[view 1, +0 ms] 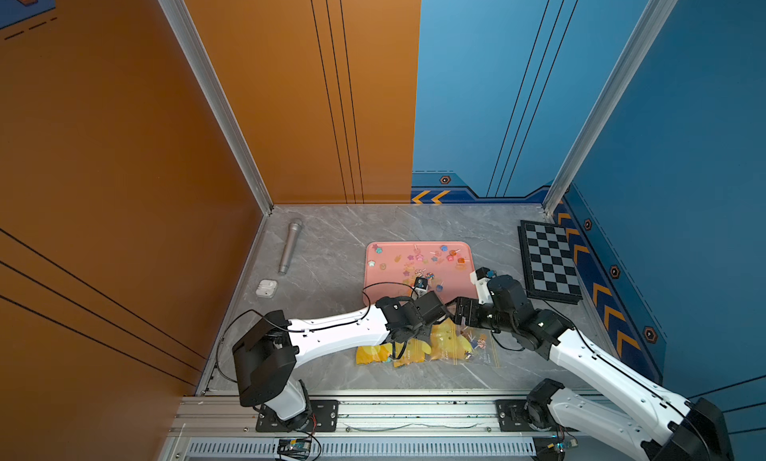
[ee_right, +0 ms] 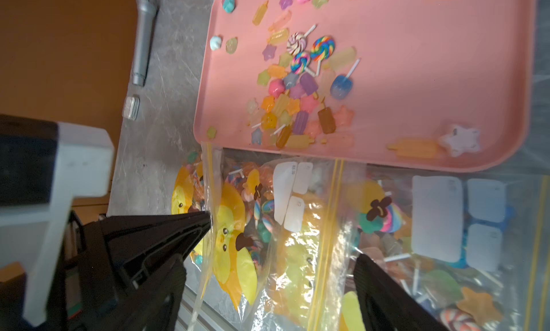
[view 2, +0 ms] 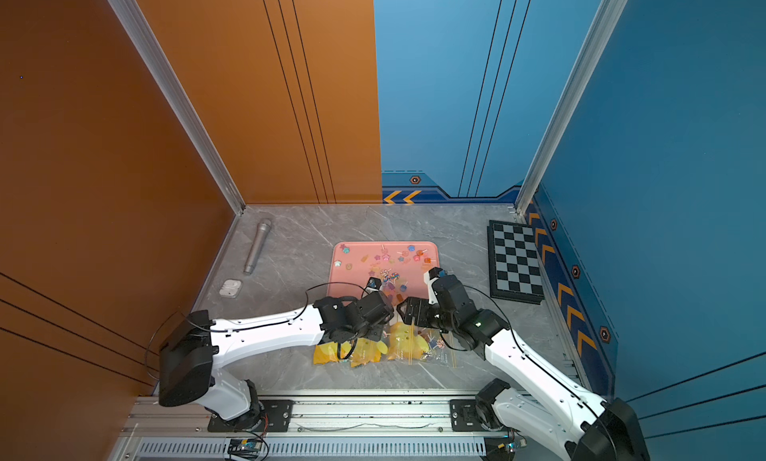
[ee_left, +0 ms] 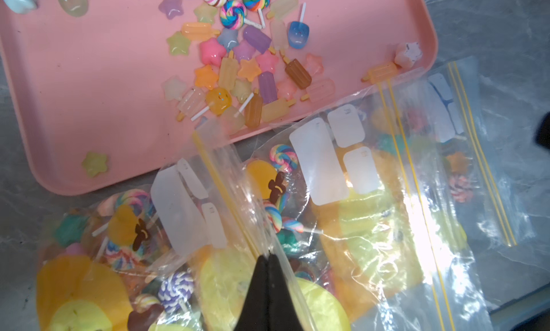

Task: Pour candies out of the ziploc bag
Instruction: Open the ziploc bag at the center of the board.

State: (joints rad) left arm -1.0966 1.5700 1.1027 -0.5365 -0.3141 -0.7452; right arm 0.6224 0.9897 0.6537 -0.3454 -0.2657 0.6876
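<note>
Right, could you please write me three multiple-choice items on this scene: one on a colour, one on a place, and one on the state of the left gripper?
1. What colour is the tray holding the loose candies?
A. green
B. pink
C. white

2. Where does the microphone lie?
A. on the tray
B. on the table beside the orange wall
C. under the tray

3. How do the jaws of the left gripper stand?
A. wide open over the tray
B. shut on the microphone
C. shut on the zip edge of a ziploc bag

Answers:
1 B: the tray's floor and rim are pink in every view.
2 B: it lies on the grey top next to the orange wall, apart from the tray.
3 C: the left wrist view shows the jaws closed together on the bag's yellow zip strip.
</note>
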